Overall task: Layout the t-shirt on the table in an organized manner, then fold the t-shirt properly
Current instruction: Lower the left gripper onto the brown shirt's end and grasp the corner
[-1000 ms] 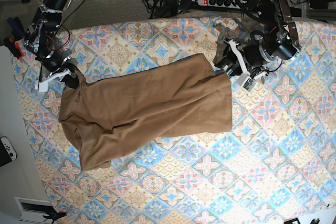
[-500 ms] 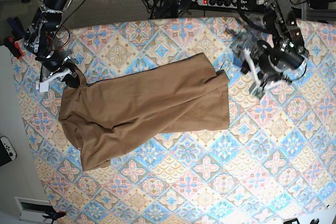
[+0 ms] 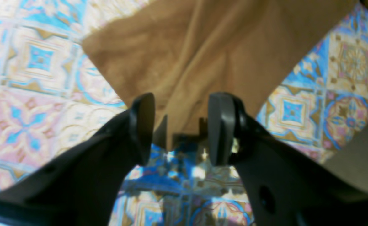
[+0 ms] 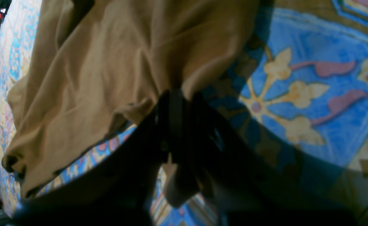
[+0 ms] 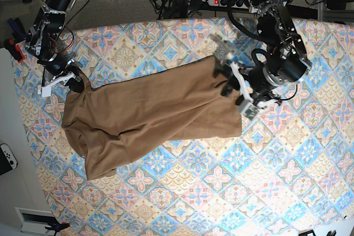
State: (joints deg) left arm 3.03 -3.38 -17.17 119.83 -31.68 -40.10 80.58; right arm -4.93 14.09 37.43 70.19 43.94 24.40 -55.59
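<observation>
In the left wrist view, the left hand (image 3: 182, 128) fills the lower frame, its two dark fingers (image 3: 143, 125) spread apart with a clear gap between them, nothing pinched. Just past the fingertips lies a corner of the t-shirt (image 3: 209, 53), tan and creased, flat on the patterned bench (image 3: 30, 94). The fabric edge reaches down to the gap, but whether a finger touches it is too blurred to tell.

In the right wrist view, the right hand (image 4: 177, 106) is pressed together on a bunched fold of the t-shirt (image 4: 108, 72); cloth drapes away from the grip toward the upper left, and a blue floral tile of the bench (image 4: 296, 103) shows at the right.

The base view gives what the wrist cameras cannot: the whole t-shirt (image 5: 155, 117) spread lengthwise across the middle of the bench (image 5: 221, 192), wrinkled, one end bunched and wider. The right hand (image 5: 74, 81) holds its upper corner at that view's left edge, the arm reaching in from the far corner. The left hand (image 5: 232, 84) hangs over the opposite end, the arm bent sharply down from the far side, wrist tilted toward the cloth.
</observation>
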